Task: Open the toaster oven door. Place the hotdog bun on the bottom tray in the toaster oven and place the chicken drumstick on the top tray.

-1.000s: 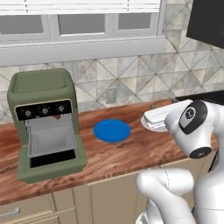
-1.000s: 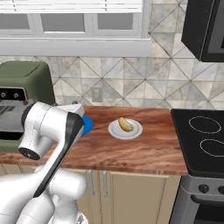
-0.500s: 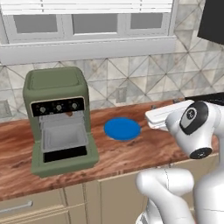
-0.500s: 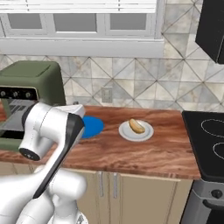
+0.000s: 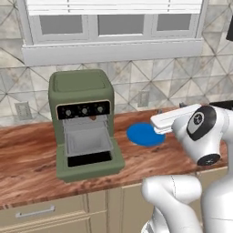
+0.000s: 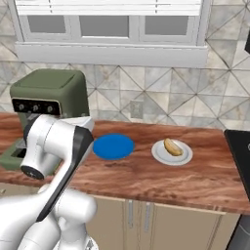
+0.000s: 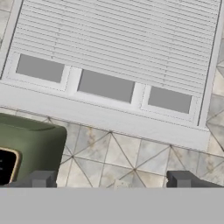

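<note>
Gripper (image 7: 111, 181) jaws stand spread wide, the two dark fingertips (image 7: 41, 179) far apart with nothing between them, and the hand faces the tiled wall and the shuttered window (image 7: 116, 52) above the counter. The toaster oven (image 5: 84, 123) sits below and to the left of the hand (its rounded olive top corner edges into the hand view's lower left). The toaster oven door (image 5: 91, 166) is dropped flat onto the wooden counter (image 5: 27, 159), leaving the cavity open with a grey tray (image 5: 88, 139) visible inside, under the black control strip with three knobs. Just right of the oven, below the arm's forearm, lies a blue plate (image 6: 113, 146). Farther right, well apart from the oven, a white plate (image 6: 172, 152) carries a tan piece of food (image 6: 172, 146); whether it is the bun or the drumstick cannot be told at this size. A dark stovetop (image 6: 239, 146) borders the counter at the far right.
</note>
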Available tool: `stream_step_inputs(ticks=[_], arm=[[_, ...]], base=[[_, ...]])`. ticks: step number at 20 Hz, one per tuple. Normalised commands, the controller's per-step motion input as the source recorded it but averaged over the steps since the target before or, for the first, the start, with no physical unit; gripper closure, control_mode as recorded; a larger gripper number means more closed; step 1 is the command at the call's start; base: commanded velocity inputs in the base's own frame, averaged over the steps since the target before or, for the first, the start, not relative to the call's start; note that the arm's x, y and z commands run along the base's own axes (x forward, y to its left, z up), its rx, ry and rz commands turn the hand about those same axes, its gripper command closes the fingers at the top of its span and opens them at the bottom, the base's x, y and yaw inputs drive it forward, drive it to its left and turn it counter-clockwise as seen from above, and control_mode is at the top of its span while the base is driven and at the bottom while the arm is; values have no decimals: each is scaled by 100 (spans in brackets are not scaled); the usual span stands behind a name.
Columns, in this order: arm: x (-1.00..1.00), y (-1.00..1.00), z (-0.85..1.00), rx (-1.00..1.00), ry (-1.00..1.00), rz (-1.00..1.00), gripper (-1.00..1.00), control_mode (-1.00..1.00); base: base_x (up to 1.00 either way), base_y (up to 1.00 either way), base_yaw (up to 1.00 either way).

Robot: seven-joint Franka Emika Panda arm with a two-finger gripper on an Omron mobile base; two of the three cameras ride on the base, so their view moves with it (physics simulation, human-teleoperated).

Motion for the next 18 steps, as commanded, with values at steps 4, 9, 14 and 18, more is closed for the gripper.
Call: stream_step_inputs(ticks=[4,9,14,18], arm=[[0,0,0,0,0,0,-100,100],[0,0,0,0,0,0,-100,100],[0,0,0,0,0,0,-100,100],[0,0,0,0,0,0,-100,100]], base=[[72,0,0],[77,0,0],[20,0,0],[0,0,0]])
